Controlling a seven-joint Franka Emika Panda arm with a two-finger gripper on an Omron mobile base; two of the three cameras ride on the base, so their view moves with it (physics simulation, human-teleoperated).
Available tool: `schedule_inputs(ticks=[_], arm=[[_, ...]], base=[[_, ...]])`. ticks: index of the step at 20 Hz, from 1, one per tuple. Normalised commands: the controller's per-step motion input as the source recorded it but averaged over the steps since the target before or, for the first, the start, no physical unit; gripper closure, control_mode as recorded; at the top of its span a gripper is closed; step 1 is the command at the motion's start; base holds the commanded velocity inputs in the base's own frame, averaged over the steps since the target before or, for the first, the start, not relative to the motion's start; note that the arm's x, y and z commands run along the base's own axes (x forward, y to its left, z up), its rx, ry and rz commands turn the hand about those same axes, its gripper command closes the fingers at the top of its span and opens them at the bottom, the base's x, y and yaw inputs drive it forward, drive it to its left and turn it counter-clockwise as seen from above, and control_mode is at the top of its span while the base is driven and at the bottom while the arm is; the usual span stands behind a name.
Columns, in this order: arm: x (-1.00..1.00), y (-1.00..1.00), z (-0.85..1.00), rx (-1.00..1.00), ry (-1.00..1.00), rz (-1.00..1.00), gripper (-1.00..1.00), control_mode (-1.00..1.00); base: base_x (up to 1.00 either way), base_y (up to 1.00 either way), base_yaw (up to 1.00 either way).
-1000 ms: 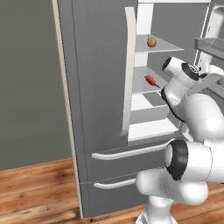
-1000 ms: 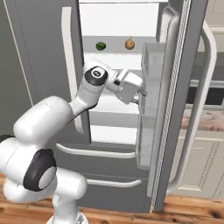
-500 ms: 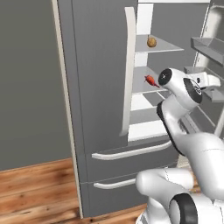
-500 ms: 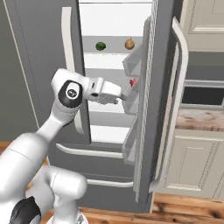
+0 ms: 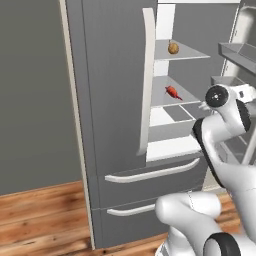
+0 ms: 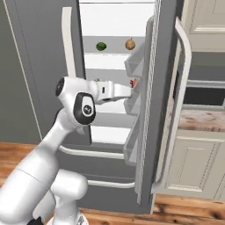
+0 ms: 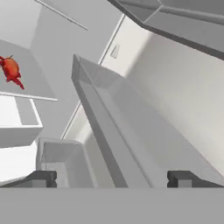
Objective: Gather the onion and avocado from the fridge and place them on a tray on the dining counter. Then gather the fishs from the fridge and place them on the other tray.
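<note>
Inside, the fridge (image 6: 110,48) is seen with its right door swung open, and the onion (image 6: 130,44) and avocado (image 6: 101,46) are set side by side on its upper shelf, the avocado left of the onion. One shelf below the onion, a red fish (image 5: 172,92) is laid near the shelf's front edge. The gripper (image 7: 113,178) is held beside the open door's bins, at about the height of that fish, with its jaws spread wide apart and nothing between them.
</note>
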Motion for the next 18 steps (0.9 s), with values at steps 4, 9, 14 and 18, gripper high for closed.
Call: schedule_inputs(ticks=[4,9,14,18], arm=[[0.95,-0.20,-0.05,0.05,0.02,0.18,-1.00,-1.00],[0.68,-0.12,-0.14,0.01,0.00,0.13,-1.00,-1.00],[0.45,-0.35,-0.28,0.00,0.00,0.03,-1.00,-1.00],[0.24,-0.45,-0.36,0.00,0.00,0.00,-1.00,-1.00]], base=[[0.00,0.00,0.00],[0.00,0.00,0.00],[0.00,0.00,0.00],[0.00,0.00,0.00]])
